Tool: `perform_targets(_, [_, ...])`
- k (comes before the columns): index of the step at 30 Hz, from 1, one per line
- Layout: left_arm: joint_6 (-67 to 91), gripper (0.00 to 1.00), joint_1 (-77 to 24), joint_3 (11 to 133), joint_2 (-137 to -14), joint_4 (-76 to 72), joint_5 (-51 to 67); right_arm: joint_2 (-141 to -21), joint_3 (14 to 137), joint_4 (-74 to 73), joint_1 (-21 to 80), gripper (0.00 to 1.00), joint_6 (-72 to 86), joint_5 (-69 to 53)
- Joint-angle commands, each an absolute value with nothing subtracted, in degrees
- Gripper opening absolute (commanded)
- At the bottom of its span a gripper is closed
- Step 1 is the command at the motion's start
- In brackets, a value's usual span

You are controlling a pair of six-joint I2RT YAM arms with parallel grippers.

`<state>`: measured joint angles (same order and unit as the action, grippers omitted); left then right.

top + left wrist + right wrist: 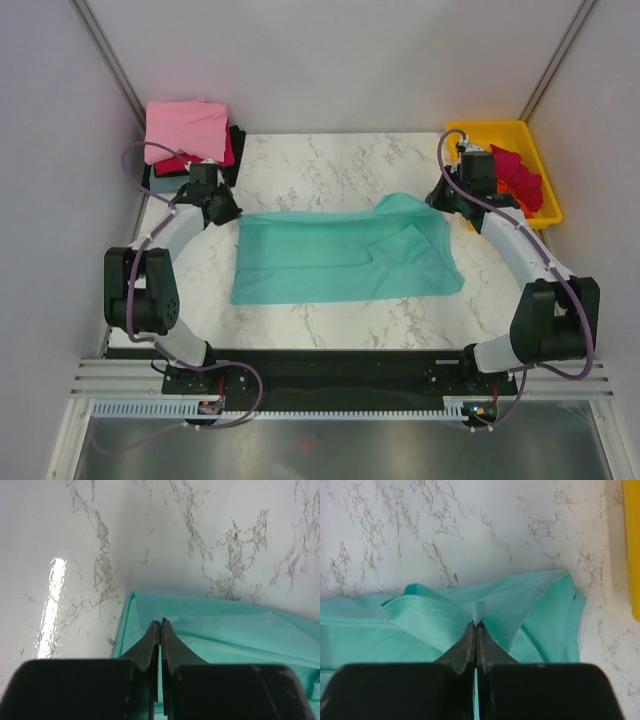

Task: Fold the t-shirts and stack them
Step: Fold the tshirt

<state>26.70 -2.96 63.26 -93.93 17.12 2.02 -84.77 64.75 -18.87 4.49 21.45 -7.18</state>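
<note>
A teal-green t-shirt [340, 258] lies spread across the middle of the marble table, folded over lengthwise. My left gripper [226, 212] is at its far left corner, shut on a pinch of the teal cloth [235, 630], as the left wrist view shows at the gripper [160, 622]. My right gripper [440, 200] is at the far right corner, shut on a small tuft of the teal t-shirt [425, 617], seen at the gripper [476, 625]. A folded pink t-shirt [186, 128] tops a stack at the back left, with crimson and black cloth under it.
A yellow plastic tray [520, 135] at the back right holds crumpled red t-shirts [522, 178]; its edge [634, 555] shows in the right wrist view. Grey walls close in the table on both sides. The arm bases stand along the near edge.
</note>
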Motion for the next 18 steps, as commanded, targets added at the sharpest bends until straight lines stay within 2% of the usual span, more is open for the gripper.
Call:
perform_targets(1, [25.2, 0.02, -2.6, 61.4, -90.1, 15.5, 2.4, -79.4, 61.4, -19.0, 4.2, 0.00, 22.6, -5.7])
perform_targets(9, [25.9, 0.02, -2.6, 56.9, -85.6, 15.4, 2.7, -70.0, 51.3, -19.3, 4.2, 0.00, 24.3, -3.4])
perform_targets(18, [27.8, 0.02, -2.7, 51.0, -82.4, 15.3, 1.9, -65.8, 41.8, -18.7, 4.2, 0.00, 28.0, -0.6])
